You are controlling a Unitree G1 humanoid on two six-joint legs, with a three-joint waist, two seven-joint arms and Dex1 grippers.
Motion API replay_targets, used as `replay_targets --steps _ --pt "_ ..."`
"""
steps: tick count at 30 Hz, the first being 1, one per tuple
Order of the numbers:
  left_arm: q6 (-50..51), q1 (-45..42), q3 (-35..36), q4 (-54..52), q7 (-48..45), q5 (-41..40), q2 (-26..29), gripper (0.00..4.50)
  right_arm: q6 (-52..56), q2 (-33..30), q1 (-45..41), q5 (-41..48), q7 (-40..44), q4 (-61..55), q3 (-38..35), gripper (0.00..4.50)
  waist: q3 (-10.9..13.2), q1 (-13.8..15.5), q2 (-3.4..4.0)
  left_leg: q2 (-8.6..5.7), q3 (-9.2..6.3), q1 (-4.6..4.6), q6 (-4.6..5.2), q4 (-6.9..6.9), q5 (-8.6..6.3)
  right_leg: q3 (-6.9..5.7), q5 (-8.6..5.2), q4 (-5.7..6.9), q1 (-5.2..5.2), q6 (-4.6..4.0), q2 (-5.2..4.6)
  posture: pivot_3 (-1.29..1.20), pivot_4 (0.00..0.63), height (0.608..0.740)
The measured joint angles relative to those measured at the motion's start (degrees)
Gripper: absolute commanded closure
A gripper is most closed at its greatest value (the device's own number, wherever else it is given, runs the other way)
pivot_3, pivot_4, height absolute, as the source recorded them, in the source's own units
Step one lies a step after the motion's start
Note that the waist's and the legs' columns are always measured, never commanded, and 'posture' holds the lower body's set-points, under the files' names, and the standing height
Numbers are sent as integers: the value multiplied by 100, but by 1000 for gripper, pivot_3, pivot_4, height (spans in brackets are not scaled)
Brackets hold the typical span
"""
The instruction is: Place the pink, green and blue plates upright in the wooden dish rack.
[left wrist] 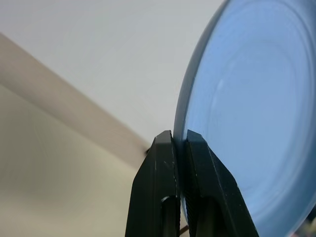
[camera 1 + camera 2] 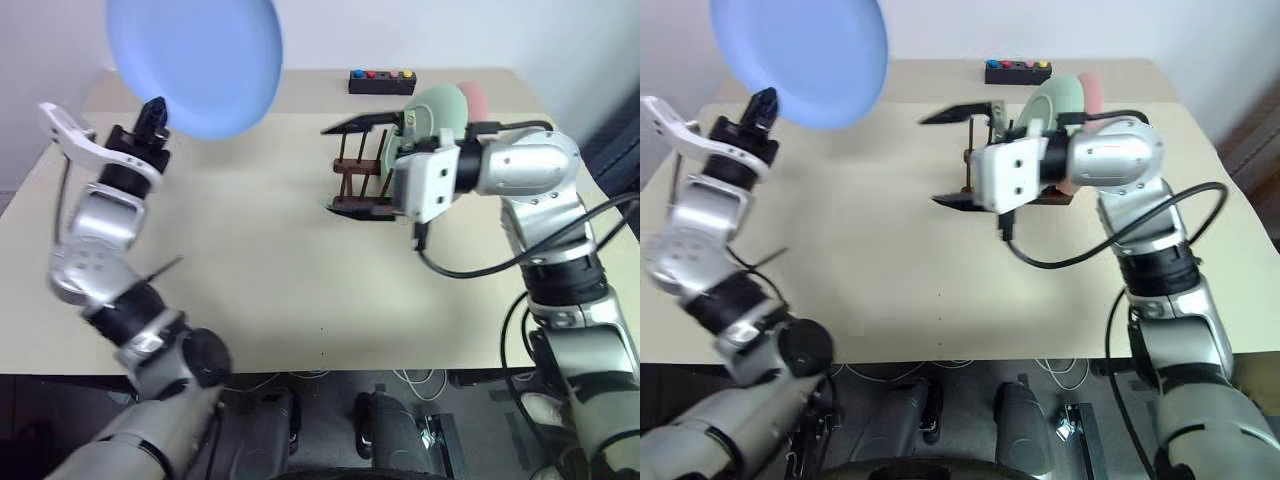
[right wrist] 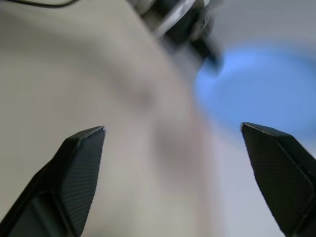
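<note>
Above table (image 2: 250,270): blue plate (image 2: 195,60), round, shallow, matte, plain.

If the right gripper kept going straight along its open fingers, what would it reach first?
Probably the round light-blue plate pinched by the left gripper. The open right gripper points across the beige table toward it, with nothing between them; depth is hard to judge, so it might pass just beside.

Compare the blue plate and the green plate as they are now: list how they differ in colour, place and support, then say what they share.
Colour: the blue plate is light blue, the green plate mint green.
Place: the blue plate is up in the air on the robot's left; the green plate stands in the wooden dish rack on the table.
Support: the left gripper pinches the blue plate's rim; the rack alone holds the green plate.
Shared: both are plain and round.
</note>
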Motion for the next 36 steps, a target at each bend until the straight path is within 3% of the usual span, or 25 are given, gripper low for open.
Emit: replay_targets --steps 4,12,16,24,27,34,36 --pt "-825 360 -303 -226 568 -69 -649 4472 -919 148 -21 -1341 -1145 486 209 0 -3 -21 -25 -4 2 1 3 4 2 2 2 -3 4 -3 3 0 150 735" --pt "-1839 610 -1288 -288 983 -216 -722 4472 -801 649 -34 -3222 -2712 808 704 0 -3 -35 -25 2 1 2 4 2 4 1 2 0 3 -6 13 0 150 735" --pt "-1922 898 -1731 -279 1136 -527 -743 4472 -393 981 -34 -3770 -3276 945 897 0 -3 -30 -25 2 -2 1 5 2 4 1 2 0 3 -6 14 0 150 735" --pt "-1997 1178 -2373 -278 1313 -846 -740 4472 64 1040 -429 -4264 -3962 1773 1067 0 -3 -38 -25 1 -5 3 7 2 4 -1 1 -3 7 -7 18 0 150 735" --pt "-1996 1284 -2558 -277 1378 -855 -757 4500 113 1051 -431 -4242 -4007 2054 1101 884 -3 -40 -25 1 -5 3 7 2 4 -1 1 -3 7 -7 18 0 150 735" --pt "-2143 1283 -2750 -332 1411 -884 -711 4500 109 995 -585 -4002 -3910 2288 1159 4429 -2 -57 -24 3 -6 3 8 2 3 -1 1 -3 7 -7 23 0 150 735" --pt "-2171 1276 -2777 -325 1464 -888 -688 4500 103 994 -585 -4007 -3907 2303 1214 4475 -2 -59 -23 3 -6 3 9 1 3 -1 1 -3 7 -7 23 0 150 735"
